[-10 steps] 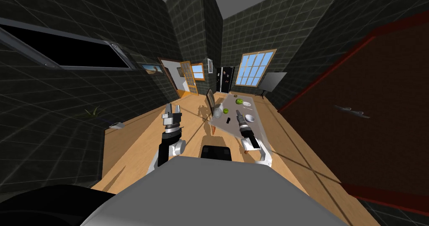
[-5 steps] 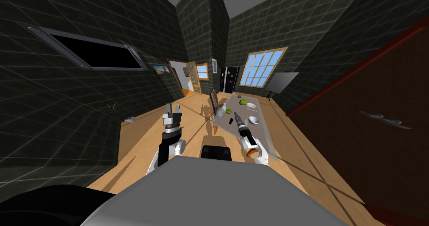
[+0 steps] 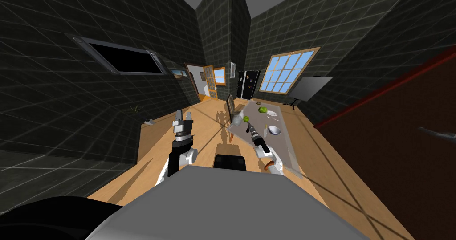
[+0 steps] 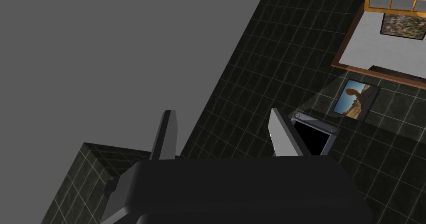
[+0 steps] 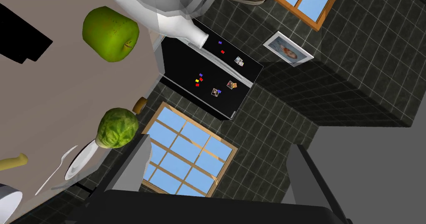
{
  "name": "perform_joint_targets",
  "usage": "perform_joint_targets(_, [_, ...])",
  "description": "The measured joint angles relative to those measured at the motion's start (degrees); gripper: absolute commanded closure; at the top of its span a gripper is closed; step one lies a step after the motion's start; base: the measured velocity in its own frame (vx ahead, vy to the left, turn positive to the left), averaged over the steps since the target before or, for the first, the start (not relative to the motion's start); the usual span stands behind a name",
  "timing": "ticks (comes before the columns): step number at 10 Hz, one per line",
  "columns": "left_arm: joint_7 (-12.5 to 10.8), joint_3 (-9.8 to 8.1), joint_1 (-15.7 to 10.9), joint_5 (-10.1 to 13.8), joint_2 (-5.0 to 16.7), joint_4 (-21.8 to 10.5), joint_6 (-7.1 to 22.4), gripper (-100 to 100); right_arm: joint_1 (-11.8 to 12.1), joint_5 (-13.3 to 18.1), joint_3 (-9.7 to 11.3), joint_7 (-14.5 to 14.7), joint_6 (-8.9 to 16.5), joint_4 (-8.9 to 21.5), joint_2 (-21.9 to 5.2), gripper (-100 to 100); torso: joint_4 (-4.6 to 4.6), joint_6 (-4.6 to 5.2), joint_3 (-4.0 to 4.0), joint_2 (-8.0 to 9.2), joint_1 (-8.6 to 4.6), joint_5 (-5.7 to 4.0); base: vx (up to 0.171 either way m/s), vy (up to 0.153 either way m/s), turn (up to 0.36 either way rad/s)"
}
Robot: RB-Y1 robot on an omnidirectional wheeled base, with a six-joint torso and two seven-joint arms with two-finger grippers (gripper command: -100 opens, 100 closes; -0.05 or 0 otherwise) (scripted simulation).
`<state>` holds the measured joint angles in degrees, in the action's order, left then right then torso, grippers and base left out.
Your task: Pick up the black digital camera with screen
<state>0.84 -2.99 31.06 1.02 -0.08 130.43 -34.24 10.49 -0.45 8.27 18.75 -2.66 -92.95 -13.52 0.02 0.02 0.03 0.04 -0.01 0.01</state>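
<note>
Left gripper [image 3: 183, 118] up over the floor [image 3: 205, 135], fingers spread, empty. Right gripper [image 3: 248, 126] over the table [image 5: 58, 92], fingers spread, empty. Black camera [image 5: 18, 36] lies on the table outside those fingers, near the green apple [image 5: 110, 34].

Home kitchen, magnet-dotted fridge [image 5: 208, 82], laid table [image 5: 54, 101]
</note>
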Motion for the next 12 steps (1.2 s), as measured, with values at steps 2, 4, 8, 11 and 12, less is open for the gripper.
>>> perform_joint_targets(2, [0.00, 0.00, 0.00, 0.00, 0.00, 0.00, 0.00, 0, -1.76, -1.33, 0.47, 1.56, 1.47, 4.22, -0.72, -100, 0.00, 0.00, -0.01, -0.02, 0.00, 0.00, -0.003, 0.014, 0.184])
perform_joint_targets(4, [0.00, 0.00, 0.00, 0.00, 0.00, 0.00, 0.00, 0, -2.65, -2.64, 0.94, 3.23, 4.00, 6.75, -1.31, -100, 0.00, 0.01, -0.02, -0.04, 0.00, 0.00, 0.000, 0.011, 0.175])
perform_joint_targets(8, [0.00, -0.01, 0.01, 0.00, 0.00, 0.00, 0.00, 0, -4.91, -5.14, 1.61, 5.12, 6.79, 13.26, -3.08, -100, -0.02, 0.07, -0.03, -0.04, -0.05, -0.01, 0.004, 0.007, 0.150])
perform_joint_targets(11, [0.00, -0.01, 0.01, 0.00, 0.00, 0.00, 0.00, 0, -7.37, -8.09, 2.41, 7.57, 9.73, 18.83, -4.64, -100, -0.01, 0.02, -0.04, -0.08, -0.03, 0.00, 0.009, 0.006, 0.152])
perform_joint_targets(12, [0.00, -0.01, 0.02, 0.00, 0.00, 0.00, 0.00, 0, -7.95, -8.80, 2.66, 8.20, 10.29, 21.33, -4.99, -100, -0.02, 0.07, -0.04, -0.07, -0.05, -0.01, 0.017, 0.008, 0.258])
